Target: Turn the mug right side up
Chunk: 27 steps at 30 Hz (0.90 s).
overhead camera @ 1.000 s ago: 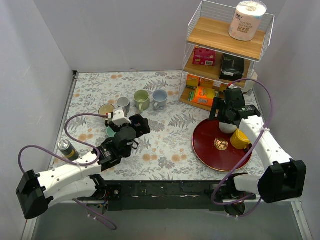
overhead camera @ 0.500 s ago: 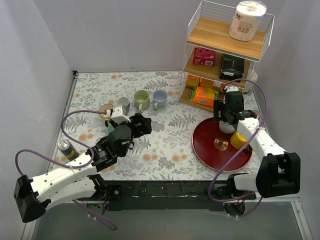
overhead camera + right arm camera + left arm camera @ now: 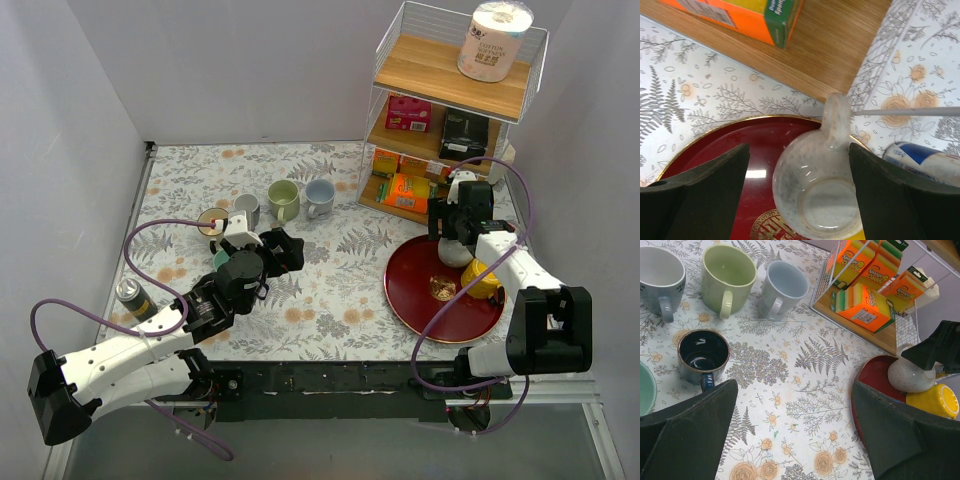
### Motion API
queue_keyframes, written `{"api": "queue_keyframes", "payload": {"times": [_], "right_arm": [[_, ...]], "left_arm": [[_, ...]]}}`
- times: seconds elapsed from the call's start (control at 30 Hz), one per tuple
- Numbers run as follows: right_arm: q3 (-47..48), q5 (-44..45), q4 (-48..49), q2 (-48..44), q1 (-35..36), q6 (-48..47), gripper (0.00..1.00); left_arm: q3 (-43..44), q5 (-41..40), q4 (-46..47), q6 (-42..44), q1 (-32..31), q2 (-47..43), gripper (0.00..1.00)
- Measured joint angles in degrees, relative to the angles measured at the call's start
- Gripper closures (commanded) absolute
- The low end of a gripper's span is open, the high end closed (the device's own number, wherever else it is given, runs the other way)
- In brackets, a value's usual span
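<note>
A white speckled mug (image 3: pixel 815 192) stands upside down, base up, at the far edge of the red tray (image 3: pixel 715 150), with its handle pointing to the shelf. It also shows in the top view (image 3: pixel 456 252) and the left wrist view (image 3: pixel 910 376). My right gripper (image 3: pixel 799 165) is open just above it, one finger on each side, not touching as far as I can see. In the top view the right gripper (image 3: pixel 457 226) hides part of the mug. My left gripper (image 3: pixel 283 250) is open and empty over the table's middle (image 3: pixel 794 390).
A yellow mug (image 3: pixel 482 279) stands upside down on the tray (image 3: pixel 420 318) beside the white mug. Several upright mugs (image 3: pixel 727 277) stand at the far left. A wire shelf (image 3: pixel 440 150) with sponge packs is just behind the tray. A can (image 3: pixel 130 293) stands at the left, and another can (image 3: pixel 925 160) lies right of the tray.
My right gripper has moved a little toward the shelf and turned, now over the white mug. My left arm shifted slightly left, then stayed still.
</note>
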Motion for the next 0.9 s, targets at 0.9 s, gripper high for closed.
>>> {"api": "queue_keyframes", "payload": {"times": [0.9], "right_arm": [[4.20, -4.37, -2.71, 10.99, 0.26, -3.65, 0.46]], "left_arm": [[-0.02, 1.81, -0.42, -0.63, 0.00, -0.26, 0.02]]}}
